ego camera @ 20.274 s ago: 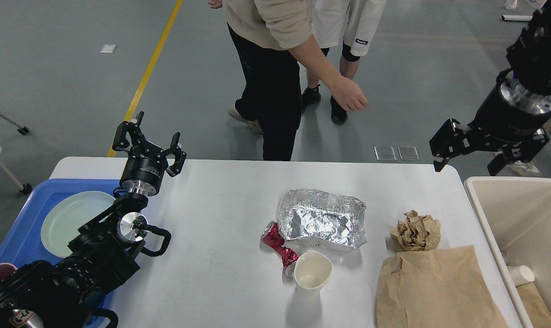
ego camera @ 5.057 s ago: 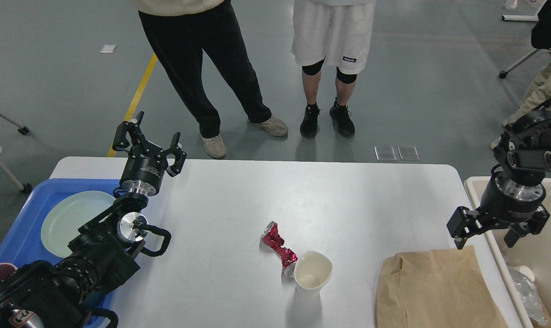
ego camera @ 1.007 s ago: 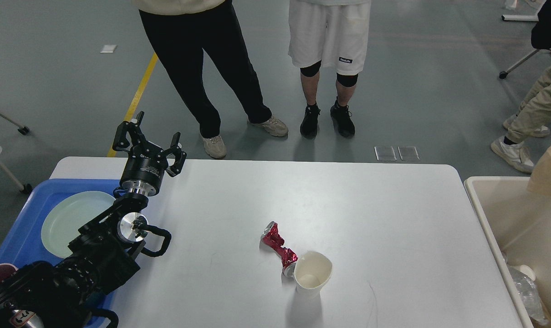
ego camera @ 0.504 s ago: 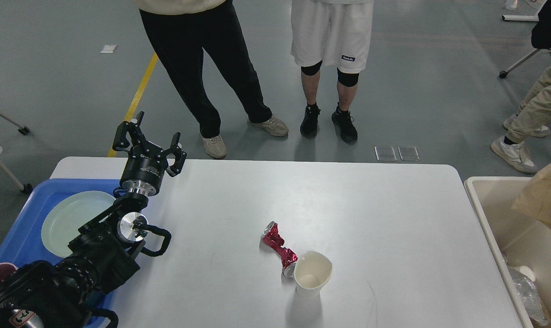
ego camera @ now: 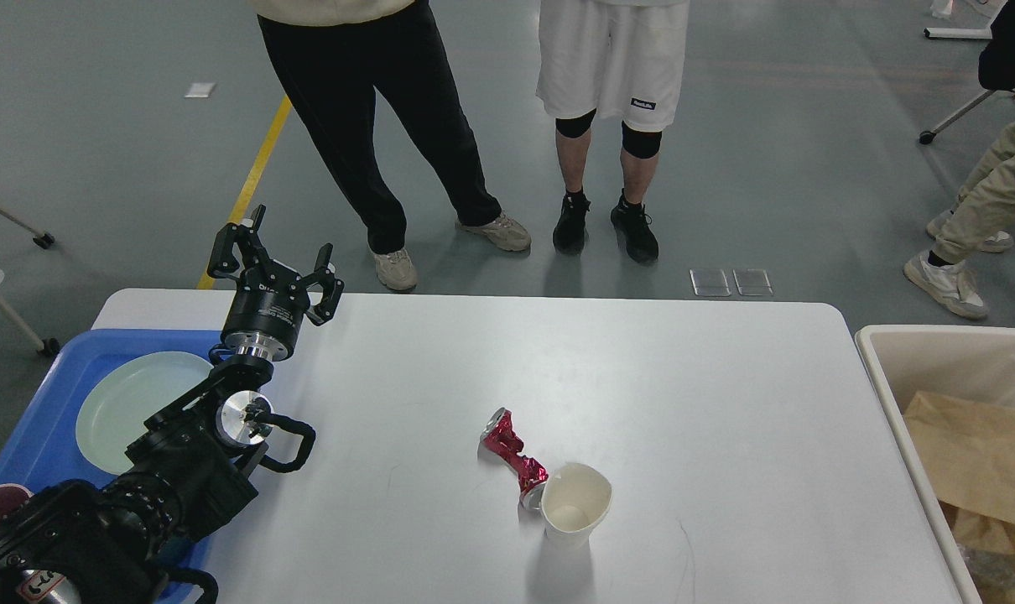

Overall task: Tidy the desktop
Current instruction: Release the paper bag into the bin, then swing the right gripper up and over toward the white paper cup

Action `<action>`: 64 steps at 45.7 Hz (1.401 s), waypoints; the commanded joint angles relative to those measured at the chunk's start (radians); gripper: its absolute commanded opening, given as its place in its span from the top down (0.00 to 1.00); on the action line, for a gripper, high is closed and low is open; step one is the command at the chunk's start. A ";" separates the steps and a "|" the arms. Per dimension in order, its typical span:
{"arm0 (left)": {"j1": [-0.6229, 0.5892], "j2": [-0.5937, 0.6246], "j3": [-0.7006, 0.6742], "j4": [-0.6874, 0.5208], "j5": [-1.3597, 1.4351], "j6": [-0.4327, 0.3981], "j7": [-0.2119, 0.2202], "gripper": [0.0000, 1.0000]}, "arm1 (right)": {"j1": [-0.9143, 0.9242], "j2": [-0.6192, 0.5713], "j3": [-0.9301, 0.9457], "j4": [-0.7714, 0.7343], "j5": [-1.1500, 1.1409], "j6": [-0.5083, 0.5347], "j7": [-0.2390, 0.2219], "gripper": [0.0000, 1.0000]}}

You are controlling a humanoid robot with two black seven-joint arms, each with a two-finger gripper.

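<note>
In the head view, the table (ego camera: 684,377) fills the middle, with a crushed can (ego camera: 512,455) touching a paper cup (ego camera: 575,503) near its front, likely the last litter to clear. The left gripper (ego camera: 274,262) hovers at the far left corner, fingers spread wide and empty, beside the tray (ego camera: 46,419) holding a plate (ego camera: 130,407). The right gripper is out of view; a paper bag (ego camera: 977,461) lies in the bin (ego camera: 935,340), evidently where rubbish belongs.
</note>
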 commanded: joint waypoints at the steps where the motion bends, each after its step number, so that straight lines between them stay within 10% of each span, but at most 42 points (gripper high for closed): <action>1: 0.000 0.000 0.000 0.000 0.000 0.000 -0.001 0.03 | 0.003 0.007 -0.006 0.038 -0.005 0.010 0.001 0.00; 35: 0.000 0.000 0.000 0.000 0.000 0.000 -0.001 0.03 | 0.670 0.060 -0.259 0.156 -0.189 0.875 0.000 0.00; 64: 0.000 0.002 0.000 0.000 0.000 0.000 -0.001 0.03 | 1.104 0.647 -0.278 0.380 -0.311 1.005 -0.002 0.00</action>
